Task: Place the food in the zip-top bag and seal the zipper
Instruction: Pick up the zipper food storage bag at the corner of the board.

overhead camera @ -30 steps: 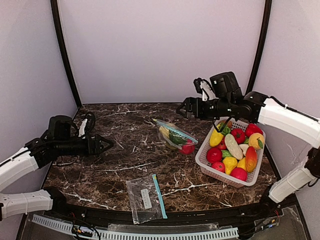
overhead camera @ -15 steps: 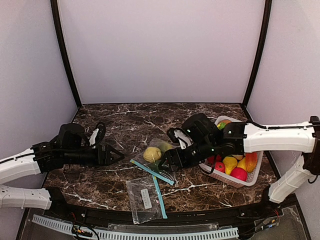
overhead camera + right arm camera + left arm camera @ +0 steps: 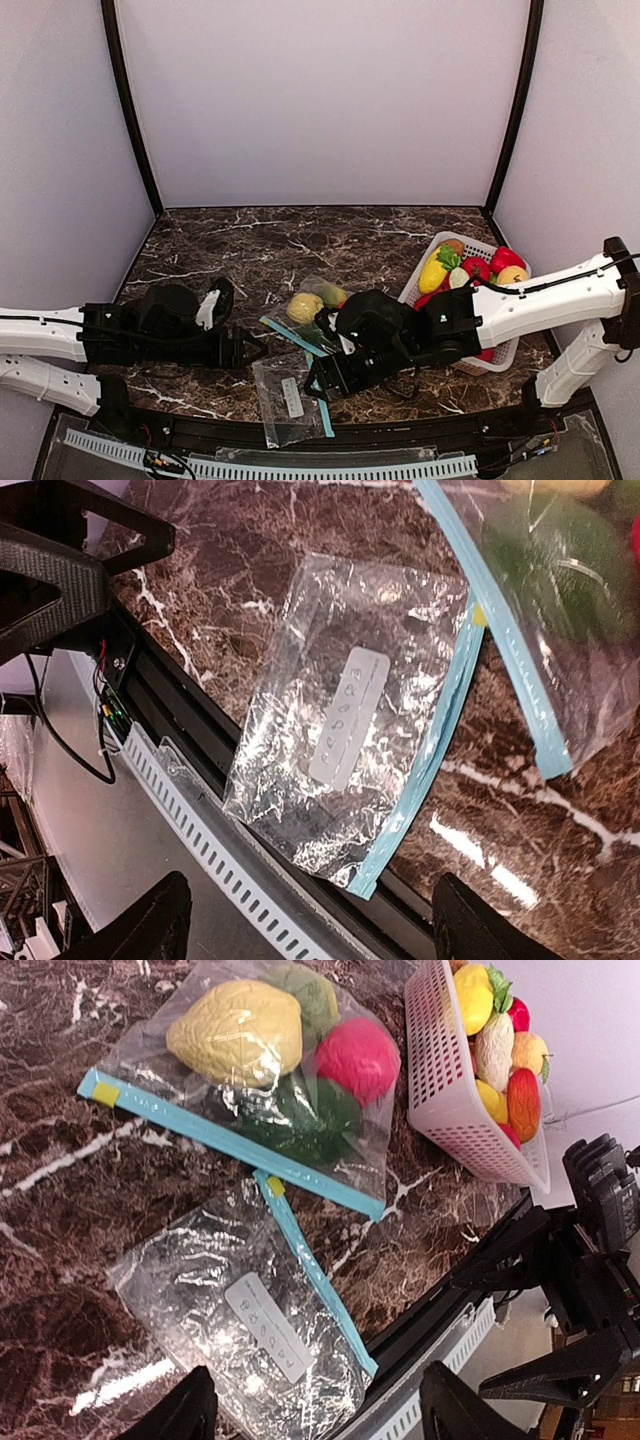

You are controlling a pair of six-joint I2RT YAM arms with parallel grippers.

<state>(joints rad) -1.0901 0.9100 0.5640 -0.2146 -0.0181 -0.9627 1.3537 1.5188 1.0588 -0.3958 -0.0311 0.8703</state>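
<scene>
Grippers, top view: left gripper (image 3: 248, 350) and right gripper (image 3: 320, 384) are held open either side of the empty zip-top bag (image 3: 284, 398) at the counter's (image 3: 200, 250) near edge.
Left wrist: food (image 3: 240, 1030) is seen partly bagged mid-counter, the rest in the basket (image 3: 440, 1090).
Right wrist: empty zip-top bag is framed, seemingly for pickup.

Two slim robot arms. Left arm (image 3: 40, 335): glossy white tubular links, black joint housings, bulky black wrist block bearing a white patch and a looped black cable (image 3: 228, 291). Right arm (image 3: 560, 297): matching white links, black joints, thin black wire (image 3: 550, 281) along the top. Left gripper (image 3: 252, 350) and right gripper (image 3: 318, 385): matte black, with tapered, angular fingers (image 3: 190, 1410).
</scene>
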